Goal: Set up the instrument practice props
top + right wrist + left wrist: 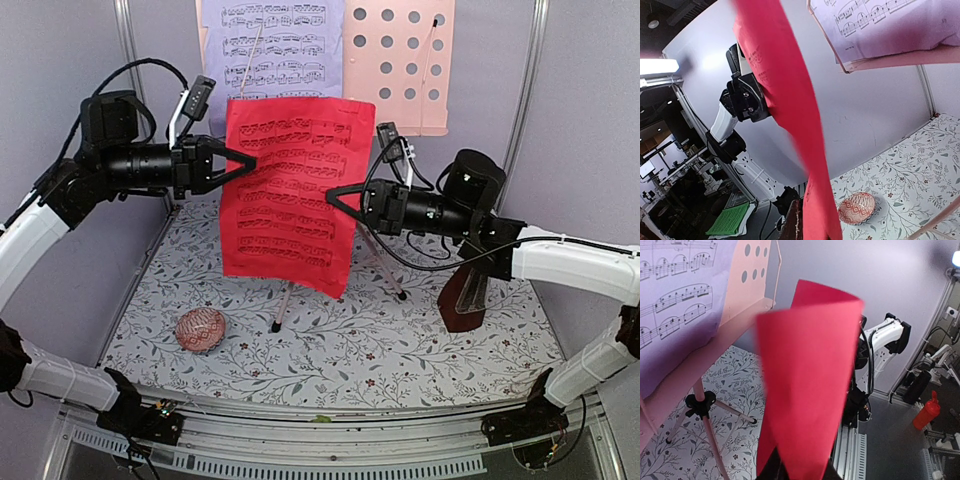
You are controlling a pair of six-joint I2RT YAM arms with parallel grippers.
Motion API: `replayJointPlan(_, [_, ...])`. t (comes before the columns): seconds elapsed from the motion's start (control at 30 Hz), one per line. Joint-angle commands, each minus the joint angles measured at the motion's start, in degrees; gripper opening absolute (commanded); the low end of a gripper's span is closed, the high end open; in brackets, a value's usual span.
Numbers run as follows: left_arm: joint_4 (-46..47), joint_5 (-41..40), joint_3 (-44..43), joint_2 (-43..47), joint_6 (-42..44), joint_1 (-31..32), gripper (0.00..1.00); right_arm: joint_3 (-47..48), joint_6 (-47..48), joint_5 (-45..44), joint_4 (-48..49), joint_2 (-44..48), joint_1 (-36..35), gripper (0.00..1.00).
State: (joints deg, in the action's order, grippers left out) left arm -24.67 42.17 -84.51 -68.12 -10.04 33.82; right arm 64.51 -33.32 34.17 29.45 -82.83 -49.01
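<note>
A red sheet-music page hangs upright in mid-air in front of the pink music stand. My left gripper is shut on its left edge and my right gripper is shut on its right edge. In the left wrist view the red page bends over the jaws and hides most of them. In the right wrist view the red page rises edge-on from beside one dark finger. A lavender page rests on the stand's desk. The dark red-brown metronome stands on the table under my right arm.
A red patterned bowl lies on the floral table cover at the front left. The stand's tripod legs spread below the red page. Grey walls close in the back and both sides.
</note>
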Motion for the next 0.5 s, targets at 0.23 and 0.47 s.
replayJointPlan(0.23, [-1.8,-8.1,-8.7,-4.1,1.2,5.8,0.0,2.6,8.2,-5.8,-12.9,8.4,1.1,0.0])
replayJointPlan(0.47, [-1.6,-9.6,-13.4,-7.6,2.3,7.5,0.47,3.4,9.9,-5.9,-16.4,12.1,2.0,0.0])
